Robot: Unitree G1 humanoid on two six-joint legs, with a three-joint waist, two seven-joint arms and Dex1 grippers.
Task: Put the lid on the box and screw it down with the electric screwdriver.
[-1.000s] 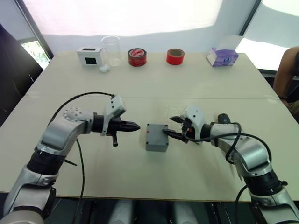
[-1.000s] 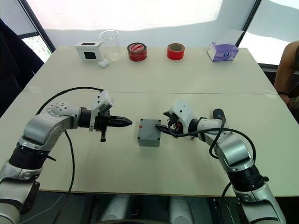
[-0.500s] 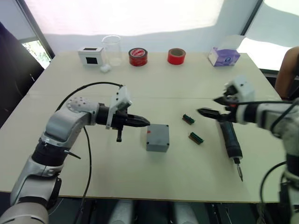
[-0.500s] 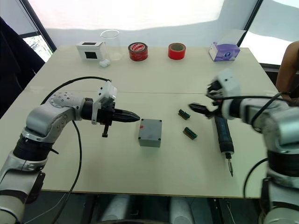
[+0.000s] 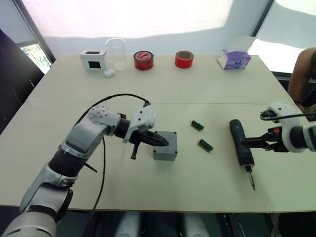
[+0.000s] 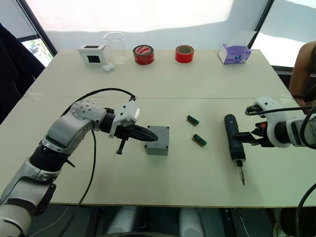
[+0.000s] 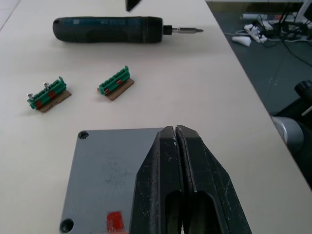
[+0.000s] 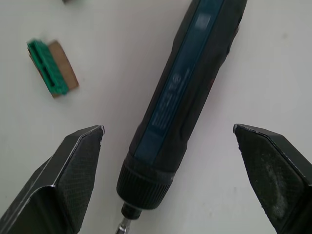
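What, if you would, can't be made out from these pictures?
- Left wrist view: the left claw, shut, covers part of the lid; the picture's lower edge cuts the rest.
- Right wrist view: the electric screwdriver, lying between the open right claw's fingers, loses its bit at the lower edge.
- The box interior: closed over by the lid.

The right gripper's [image 8: 168,141] two black fingers [image 8: 73,161] spread wide above a pale table [image 8: 112,63], the dark screwdriver [image 8: 183,102] lying between them untouched, bit end at six o'clock. A green connector [image 8: 52,73] sits at ten o'clock.
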